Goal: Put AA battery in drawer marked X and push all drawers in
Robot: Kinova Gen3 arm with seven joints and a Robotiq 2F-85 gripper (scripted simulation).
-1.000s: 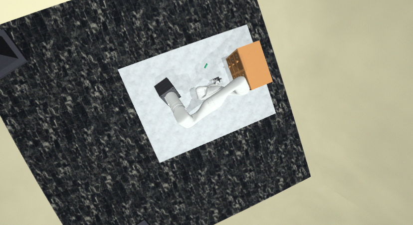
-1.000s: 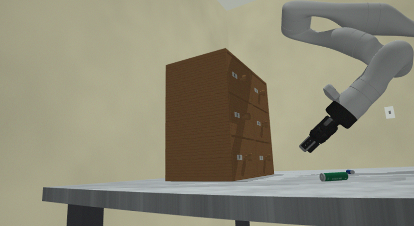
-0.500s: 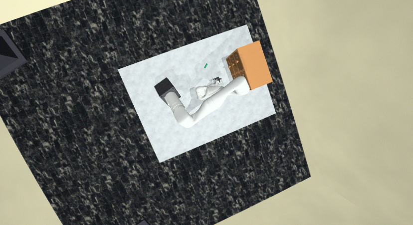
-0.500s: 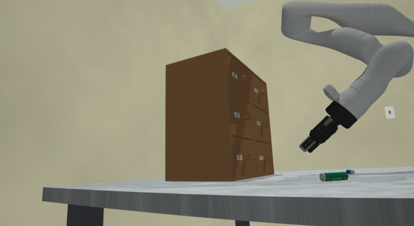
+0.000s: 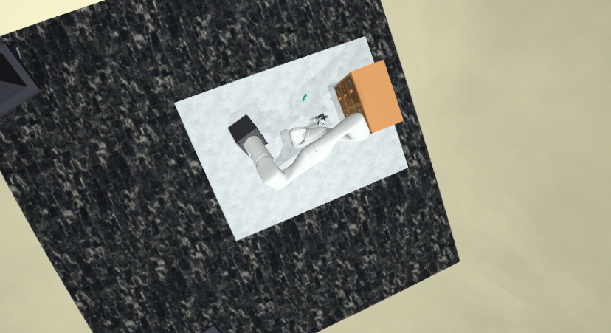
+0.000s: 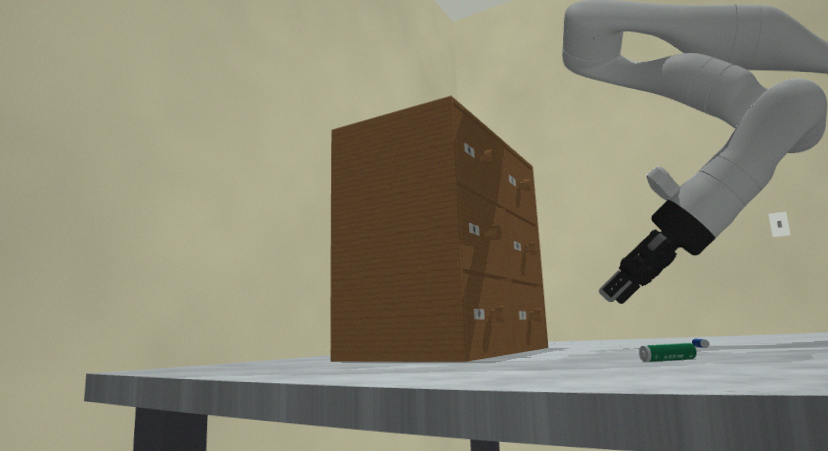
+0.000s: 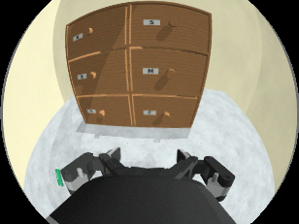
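Note:
The brown chest (image 5: 380,95) (image 6: 394,245) (image 7: 112,52) stands upright with two columns of three drawers, all looking pushed in. In the wrist view the right column reads S, M and an unclear letter; the left column's labels are too small to read surely, so I cannot tell which is X. A green battery (image 5: 304,97) (image 6: 669,352) (image 7: 59,176) lies on its side in front of the chest, left of my gripper in the wrist view. My gripper (image 5: 321,117) (image 6: 613,294) (image 7: 149,155) is open and empty, tilted down towards the chest, above the table.
A small blue cylinder (image 6: 699,343) lies behind the green battery in the exterior view; the arm seems to hide it in the top view. The table (image 5: 226,202) (image 6: 260,381) (image 7: 243,144) has an edge close behind the chest. The dark arm base (image 5: 243,126) stands at the other end.

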